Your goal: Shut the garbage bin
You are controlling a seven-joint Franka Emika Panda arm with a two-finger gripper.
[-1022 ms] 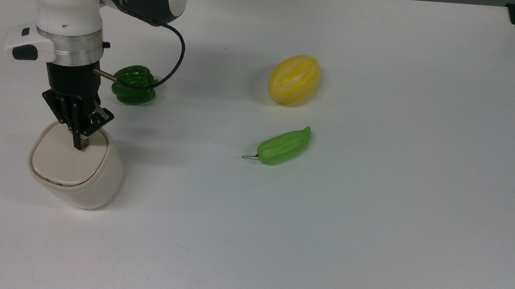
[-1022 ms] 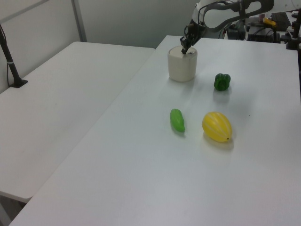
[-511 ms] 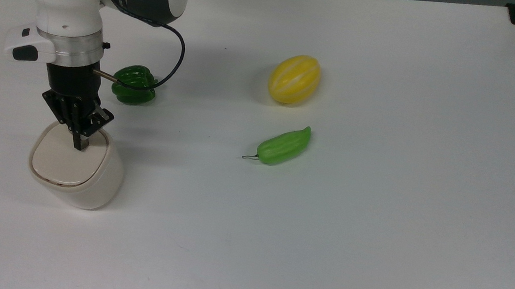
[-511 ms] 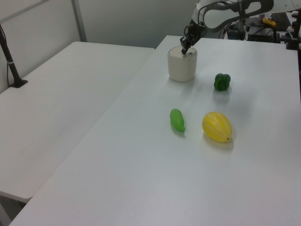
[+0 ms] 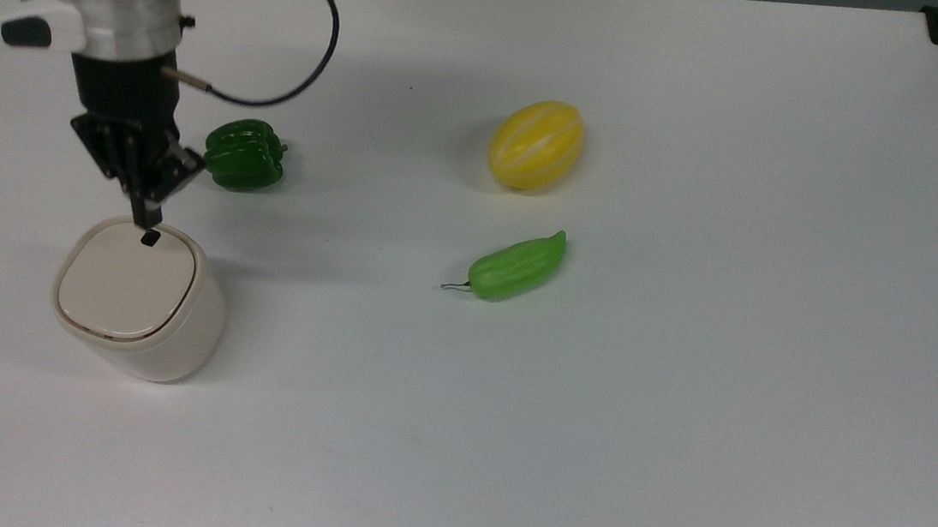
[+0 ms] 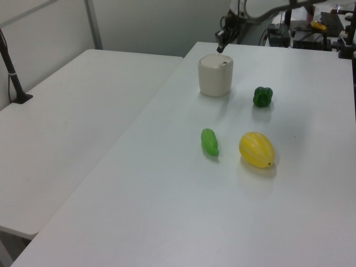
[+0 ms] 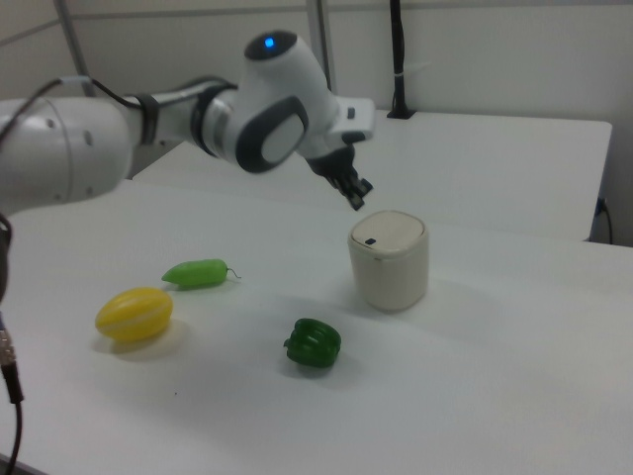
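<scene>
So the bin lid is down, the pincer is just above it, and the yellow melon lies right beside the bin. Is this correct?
Not quite. The bin lid is down and the pincer is just above it, but the green pepper lies nearest the bin. The melon is far off toward the top view's right.

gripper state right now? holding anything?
Gripper: jaws shut, holding nothing, above the closed garbage bin lid, clear of it in the right view.

White table [image 5: 674, 455] carries garbage bin [image 5: 160, 346], green pepper [image 5: 244, 155], yellow melon [image 5: 536, 144], green chili [image 5: 516, 265]
</scene>
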